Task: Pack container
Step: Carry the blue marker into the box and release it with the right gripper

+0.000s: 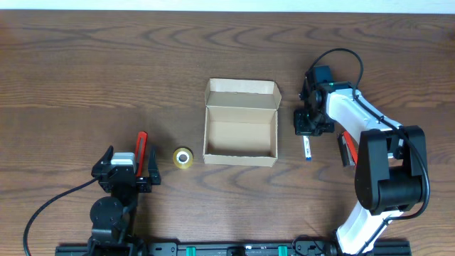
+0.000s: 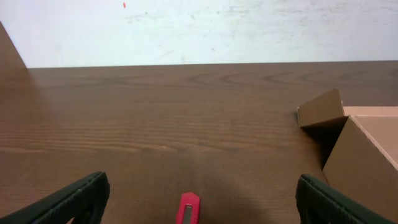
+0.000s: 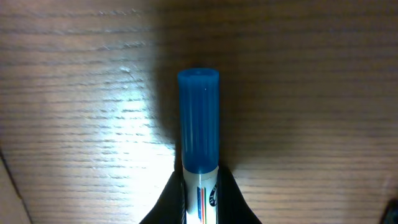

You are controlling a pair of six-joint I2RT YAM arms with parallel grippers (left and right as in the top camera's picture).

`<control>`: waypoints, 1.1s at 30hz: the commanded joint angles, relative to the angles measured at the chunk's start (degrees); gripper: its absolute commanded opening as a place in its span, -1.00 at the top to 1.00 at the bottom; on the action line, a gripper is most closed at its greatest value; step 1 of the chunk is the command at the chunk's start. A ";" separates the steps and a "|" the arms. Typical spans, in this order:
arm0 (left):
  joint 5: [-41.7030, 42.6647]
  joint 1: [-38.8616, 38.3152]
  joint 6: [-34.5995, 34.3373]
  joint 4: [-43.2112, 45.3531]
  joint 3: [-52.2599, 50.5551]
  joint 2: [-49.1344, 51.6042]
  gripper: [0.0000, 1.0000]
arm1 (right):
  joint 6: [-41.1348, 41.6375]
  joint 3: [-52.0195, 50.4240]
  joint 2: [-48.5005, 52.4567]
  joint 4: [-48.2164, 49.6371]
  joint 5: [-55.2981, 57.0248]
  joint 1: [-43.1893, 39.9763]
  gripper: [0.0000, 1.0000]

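1. Left gripper (image 2: 202, 183): sits at near left of table (image 1: 71, 71). Stands wide open, fingers (image 2: 74, 199) far apart at the lower corners of the left wrist view. Grips nothing.
2. Yellow tape roll (image 1: 183, 158): lies flat between red box cutter (image 1: 141, 146) and container (image 1: 240, 135), touching neither.
3. Red box cutter: lies flat on the wood, near end between the open left fingers, touching neither. Points toward the far edge.
4. Blue-capped pen (image 3: 199, 118): white barrel, blue cap. Lies just right of the container's near right corner, apart from it, with the cap toward the near edge.
5. Red-and-black object (image 1: 347, 149): lies right of the blue-capped pen, partly hidden beneath right arm (image 1: 355, 114). Kind not discernible.
6. Container: tan cardboard box at table centre, between the two grippers. Stands open, with only bare cardboard showing inside. Its left corner shows at the right edge of the left wrist view.
7. Right gripper (image 3: 199, 186): sits just right of the container, pointing nearly straight down. Closes narrowly on the blue-capped pen's barrel, dark fingers (image 3: 163, 208) pressed to both sides behind the cap. Cannot tell whether the pen is lifted or resting on the wood.
8. Lid flap (image 1: 240, 91): hinges on the container's far wall and stands raised, side tabs bent forward.
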 commanded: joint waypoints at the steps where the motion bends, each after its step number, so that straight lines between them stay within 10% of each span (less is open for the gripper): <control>1: 0.28 0.17 -0.70 -0.59 -1.68 -0.37 -0.90 | -0.31 3.45 -4.74 -0.57 -1.40 -0.26 0.97; 33: 3.30 0.17 -0.83 -0.63 -1.68 -0.37 -0.90 | -58.12 6.73 -20.44 -11.37 -14.95 24.39 0.98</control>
